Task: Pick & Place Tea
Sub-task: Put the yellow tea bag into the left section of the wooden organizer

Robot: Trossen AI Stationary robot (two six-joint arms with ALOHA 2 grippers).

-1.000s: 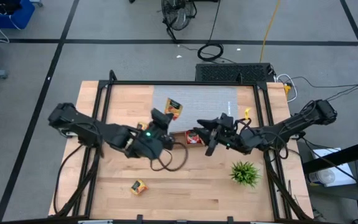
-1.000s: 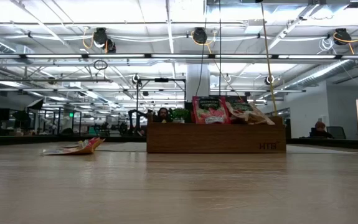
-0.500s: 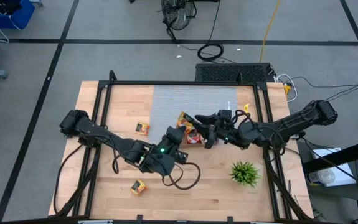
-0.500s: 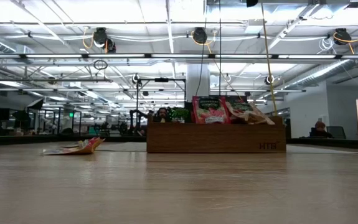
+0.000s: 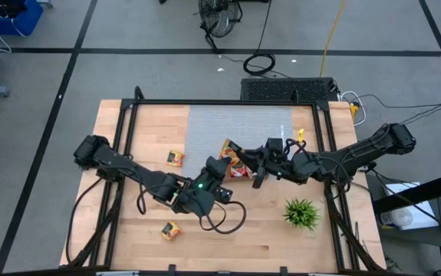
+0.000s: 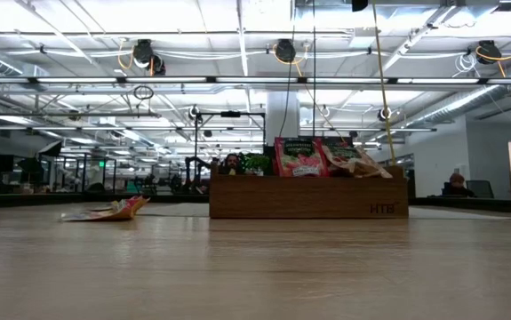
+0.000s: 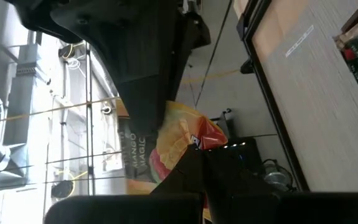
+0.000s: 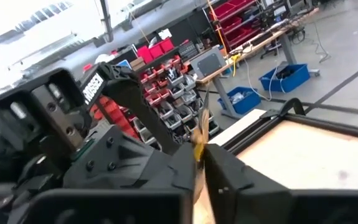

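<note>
An orange-yellow tea sachet [image 5: 228, 147] hangs in the air above the table's middle, held by both grippers at once. My left gripper [image 5: 222, 158] comes at it from the near left and is shut on it; my right gripper [image 5: 241, 153] comes from the right and is shut on it too. Just below them stands the brown wooden tray [image 6: 308, 201] with red sachets [image 6: 298, 156] upright in it. Two more sachets lie flat on the table, one at the left [image 5: 176, 158] and one near the front edge [image 5: 171, 229]. My left gripper pinches the sachet's one end [image 7: 188, 148] between its two fingers, coming roughly level from the table's near left. The sachet [image 7: 172, 140] stands clear of the table and the tray. My right gripper pinches the same sachet by its thin edge [image 8: 199, 138] between its two fingers, coming roughly level from the table's right. The sachet shows edge-on between them and sticks out beyond the fingertips, clear of the table.
A grey mat [image 5: 239, 123] covers the table's far middle. A spiky green plant [image 5: 302, 212] stands near the front right. A black frame [image 5: 132, 115] runs around the table. My left arm's cable [image 5: 224, 218] loops over the wood near the front.
My left gripper has carried the orange-yellow sachet toward the table's right and a little down, up to my right gripper, rolling as it went, and then kept still. That uncovered the sachet lying at the left. My right gripper has shut on the carried sachet.
</note>
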